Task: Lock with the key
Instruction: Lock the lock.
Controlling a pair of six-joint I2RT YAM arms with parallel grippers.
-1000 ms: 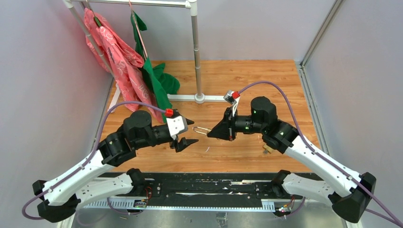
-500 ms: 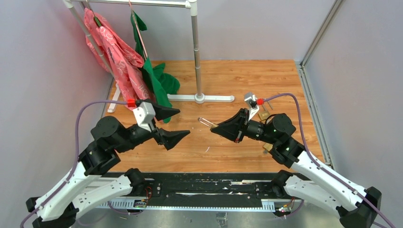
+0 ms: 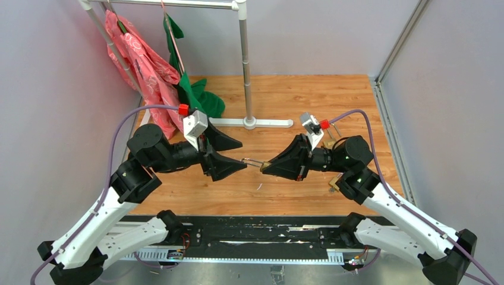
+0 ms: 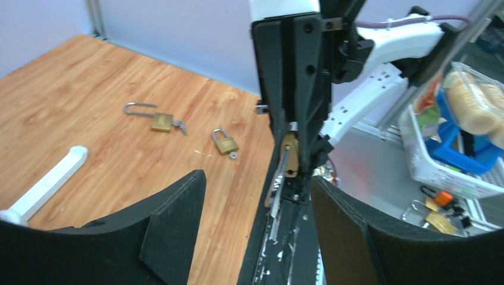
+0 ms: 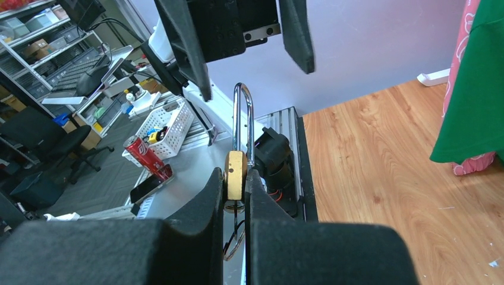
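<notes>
My right gripper [image 3: 263, 167] is shut on a brass padlock [image 5: 236, 173] and holds it above the wooden table [image 3: 309, 101]. Its open silver shackle [image 3: 252, 162] points left at my left gripper. A key with its ring [image 5: 235, 234] hangs from the padlock's underside between my fingers. My left gripper [image 3: 242, 156] is open and empty, and its two fingertips flank the end of the shackle. In the left wrist view the padlock [image 4: 289, 163] sits just beyond my open left gripper [image 4: 257, 178]. In the right wrist view the left fingers [image 5: 184, 41] stand past the shackle [image 5: 243, 119].
Two more padlocks lie on the table, one with an open shackle and a key [image 4: 160, 120], one closed [image 4: 224, 141]. A white clothes rack [image 3: 245, 65] with a pink garment [image 3: 145, 71] and a green one [image 3: 199, 101] stands at the back left. Grey walls close in the sides.
My left arm has swung its open gripper up until it flanks the shackle tip. My right gripper lifted the padlock higher and holds it level.
</notes>
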